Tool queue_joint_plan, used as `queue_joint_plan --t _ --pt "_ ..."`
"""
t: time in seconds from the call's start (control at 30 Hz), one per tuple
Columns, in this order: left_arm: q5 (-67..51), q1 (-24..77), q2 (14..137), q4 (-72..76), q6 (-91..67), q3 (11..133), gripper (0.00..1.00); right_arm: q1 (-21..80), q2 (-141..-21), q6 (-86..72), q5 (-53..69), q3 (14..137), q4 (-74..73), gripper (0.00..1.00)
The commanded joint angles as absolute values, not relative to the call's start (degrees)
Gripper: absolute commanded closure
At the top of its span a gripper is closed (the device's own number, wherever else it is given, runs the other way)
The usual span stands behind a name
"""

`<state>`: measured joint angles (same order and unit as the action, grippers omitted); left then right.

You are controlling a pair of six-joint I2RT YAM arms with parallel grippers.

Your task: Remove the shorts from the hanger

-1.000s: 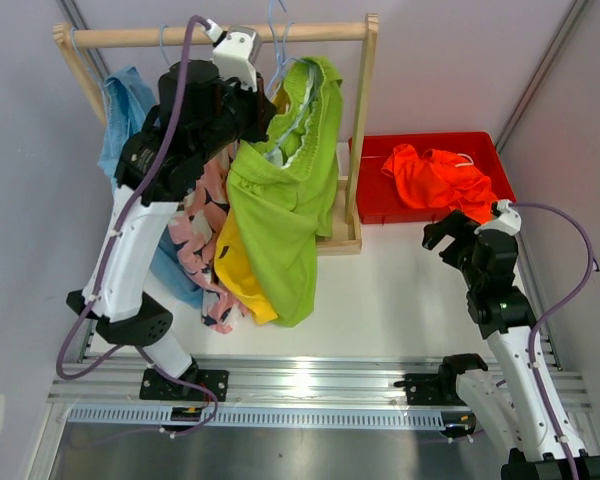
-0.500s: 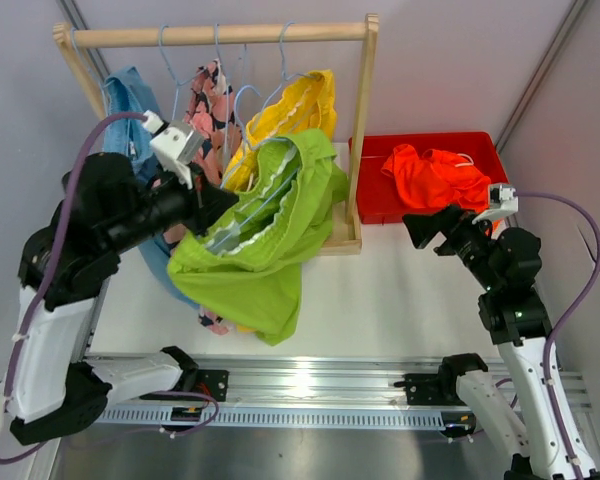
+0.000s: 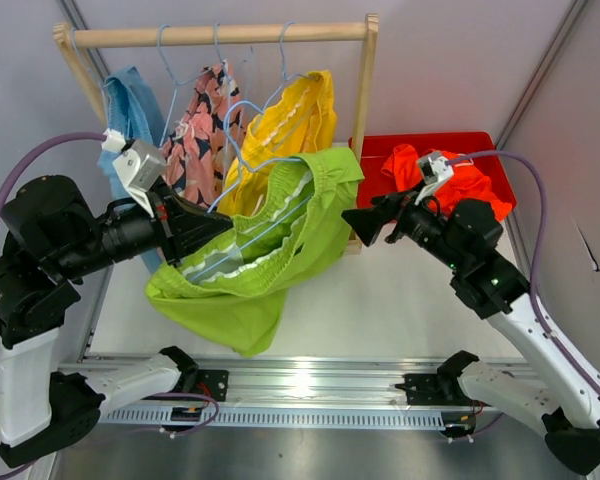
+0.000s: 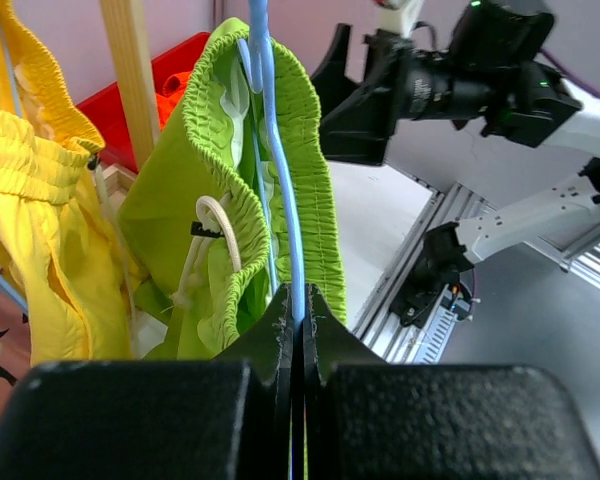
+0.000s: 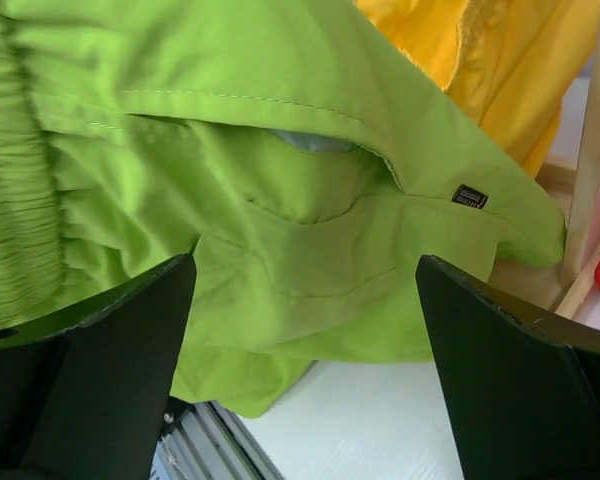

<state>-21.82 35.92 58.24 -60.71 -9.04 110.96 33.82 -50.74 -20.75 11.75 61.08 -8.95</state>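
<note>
The lime green shorts [image 3: 265, 255] hang on a light blue hanger [image 3: 242, 241], off the rail and above the table. My left gripper [image 3: 216, 226] is shut on the hanger wire [image 4: 271, 170], with the green waistband [image 4: 310, 150] draped over it. My right gripper [image 3: 361, 226] is open and close to the shorts' right edge; green fabric [image 5: 280, 230] fills the space in front of its jaws [image 5: 305, 330]. The yellow [image 3: 295, 125], pink whale-print [image 3: 195, 135] and light blue [image 3: 128, 105] shorts hang on the rail. The orange shorts [image 3: 438, 178] lie in the red bin.
A wooden rack [image 3: 220, 36] stands at the back, with its right post [image 3: 363, 120] beside the red bin [image 3: 490, 148]. White table surface [image 3: 400, 310] lies in front. A metal rail [image 3: 310, 385] runs along the near edge.
My left arm has pulled the green shorts on their hanger away from the rail, level and forward. My right arm has swung left, its open jaws now at the shorts' edge.
</note>
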Motion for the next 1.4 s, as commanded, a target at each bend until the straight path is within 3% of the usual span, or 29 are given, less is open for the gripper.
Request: queue_joint_plan --t 0.0,0.13,0.23,0.33,0.37,0.43,0.77,1.03,1.37 --pt "-25.75 35.95 57.83 -55.37 -11.16 113.47 1.00 36.03 -52.81 -18.19 4.75 62.58 -5.10 0.01" --pt "-26.28 35.95 57.13 -55.11 -11.60 112.85 1.00 36.65 -54.84 -18.28 1.94 61.88 -0.98 0.01" --pt "-27.07 35.95 56.69 -54.93 -11.86 112.06 1.00 36.65 -56.07 -17.58 0.09 61.44 2.35 0.09" --pt "-27.95 35.95 56.51 -54.58 -12.30 111.01 1.00 36.48 -58.35 -15.91 -2.20 62.40 4.47 0.48" --pt "-28.12 35.95 56.34 -54.58 -12.39 110.83 1.00 35.95 -59.06 -15.56 -1.68 62.92 4.83 0.79" --pt "-28.04 35.95 56.25 -54.75 -12.39 110.13 1.00 35.60 -60.81 -14.59 -1.49 66.52 4.22 0.99" --pt "-26.64 37.26 54.84 -57.12 -11.78 100.82 1.00 30.24 -67.94 -12.74 -0.97 79.79 2.02 1.00" --pt "-24.26 42.00 53.62 -58.10 -11.95 97.56 1.00 19.80 -71.27 -15.64 4.65 86.21 0.18 1.00" --pt "-23.03 46.58 53.35 -59.24 -12.13 97.21 1.00 10.02 -84.89 -20.12 4.83 102.90 -12.28 1.00"
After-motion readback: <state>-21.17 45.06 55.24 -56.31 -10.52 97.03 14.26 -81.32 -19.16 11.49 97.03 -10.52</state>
